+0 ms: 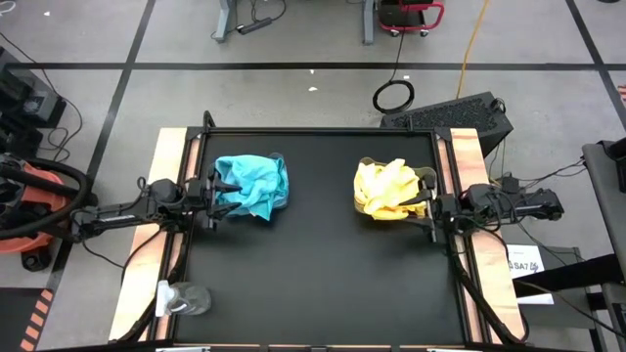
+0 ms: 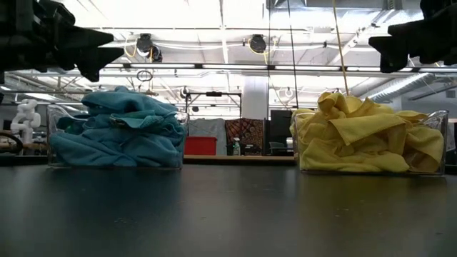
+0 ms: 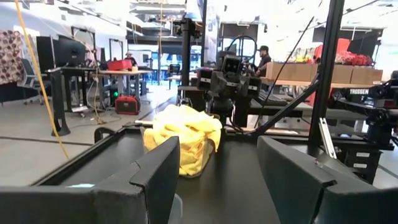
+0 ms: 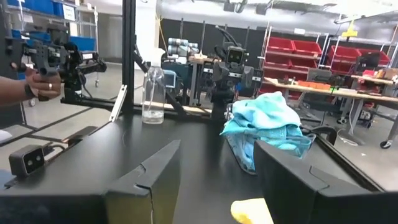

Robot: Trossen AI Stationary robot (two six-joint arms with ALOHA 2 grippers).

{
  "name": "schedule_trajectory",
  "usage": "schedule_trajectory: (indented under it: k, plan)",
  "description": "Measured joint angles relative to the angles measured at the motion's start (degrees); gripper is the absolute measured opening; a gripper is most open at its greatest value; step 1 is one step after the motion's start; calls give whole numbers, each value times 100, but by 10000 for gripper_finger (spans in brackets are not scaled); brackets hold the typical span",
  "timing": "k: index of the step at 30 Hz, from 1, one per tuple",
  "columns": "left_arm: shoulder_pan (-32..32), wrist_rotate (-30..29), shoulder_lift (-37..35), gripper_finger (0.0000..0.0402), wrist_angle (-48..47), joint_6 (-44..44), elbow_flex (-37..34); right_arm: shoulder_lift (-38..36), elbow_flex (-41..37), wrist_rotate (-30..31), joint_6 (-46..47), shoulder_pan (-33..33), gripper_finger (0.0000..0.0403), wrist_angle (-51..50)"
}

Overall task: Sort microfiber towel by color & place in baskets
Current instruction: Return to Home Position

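Two clear baskets stand on the black table. The left basket (image 1: 281, 161) is heaped with teal-blue microfiber towels (image 1: 251, 186) (image 2: 114, 132) (image 4: 264, 124). The right basket (image 2: 437, 121) is heaped with yellow towels (image 1: 391, 189) (image 2: 368, 135) (image 3: 183, 134). My left gripper (image 1: 215, 192) (image 3: 217, 186) hangs open at the teal basket's left side, above it, pointing level across the table. My right gripper (image 1: 428, 207) (image 4: 217, 186) hangs open at the yellow basket's right side, also level. Neither has anything between its fingers.
A clear spray bottle (image 1: 182, 298) (image 4: 152, 93) stands at the table's near left corner. A small grey camera (image 4: 28, 160) sits at the table's near edge. A person's hand (image 4: 34, 87) shows beyond the table. Bare black tabletop (image 1: 323, 264) lies between and in front of the baskets.
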Motion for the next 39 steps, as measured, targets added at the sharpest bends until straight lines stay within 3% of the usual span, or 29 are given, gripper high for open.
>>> schedule_trajectory:
  k: [16,32,39]
  plan:
    - [0,0,0,221,-115,-101,-4,0,-5,21,-11,0,192,-417]
    - [0,-15,0,221,-100,-92,-9,2,-5,-24,977,0,192,-1113]
    - [0,-15,0,221,-107,-92,-9,4,-5,-31,1375,0,192,-797]
